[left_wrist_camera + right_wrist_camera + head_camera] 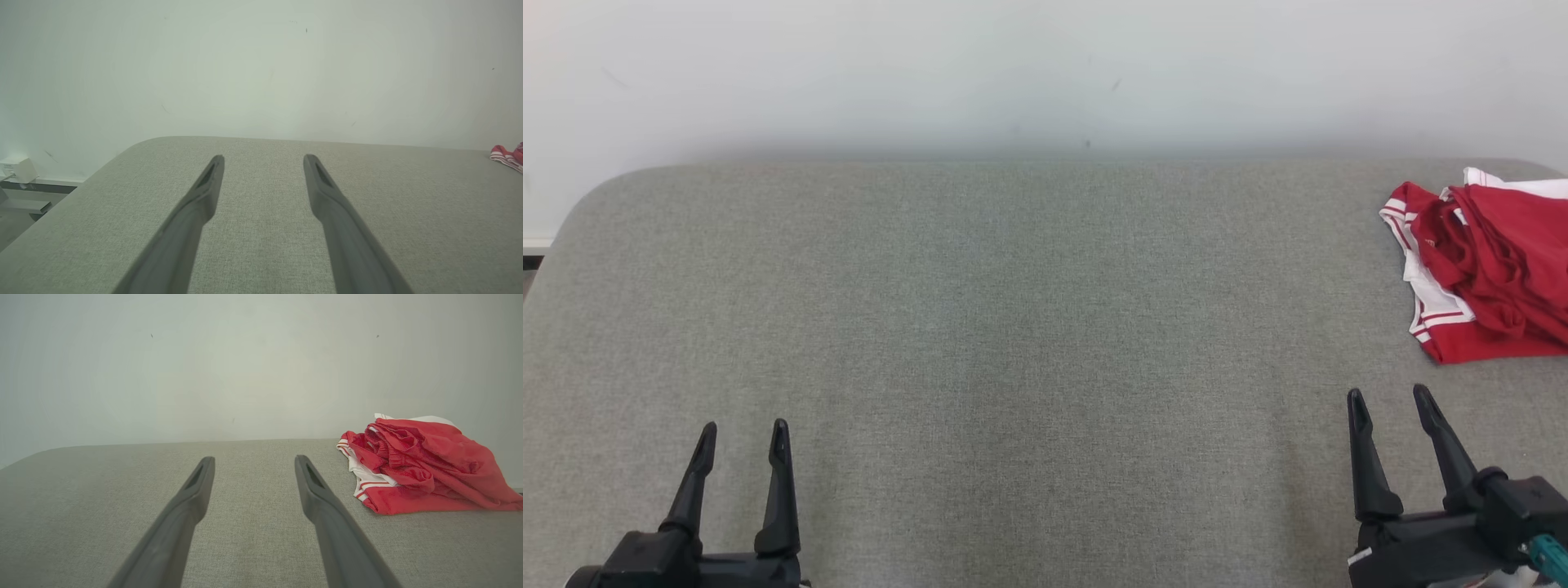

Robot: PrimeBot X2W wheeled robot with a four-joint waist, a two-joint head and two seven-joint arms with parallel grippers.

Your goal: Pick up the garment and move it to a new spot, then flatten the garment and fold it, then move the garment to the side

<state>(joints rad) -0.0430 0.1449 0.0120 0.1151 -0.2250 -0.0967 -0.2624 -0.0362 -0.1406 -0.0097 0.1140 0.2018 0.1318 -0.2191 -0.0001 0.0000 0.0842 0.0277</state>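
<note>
- Left gripper (745, 425): two long dark fingers (196, 204), spread wide, with nothing between them and nothing held. It sits near the front edge of the surface, toward the left end, tips pointing at the far edge.
- Right gripper (1388, 392): same make, fingers likewise parted wide and empty. It sits near the front edge, toward the right end, and is turned slightly leftward in the head view. The garment lies beyond its tips and to their right, without contact.
- Garment (1494, 269): red cloth with white panels and red-and-white striped trim. It is crumpled into a loose heap, with bunched folds on top and a flat red hem toward the front. It lies at the far right corner of the surface, its right part cut off by the edge of the head view. It is near the right gripper and well apart from the left gripper.
- Surface (1013, 327): flat grey woven covering, with a rounded far left corner.
- Wall (1013, 73): pale and plain, with a few small dark specks. It stands along the far edge of the surface.
- White box (16, 169): small, on a low ledge against the wall, beyond the left edge of the surface. Detail is too small to tell.
</note>
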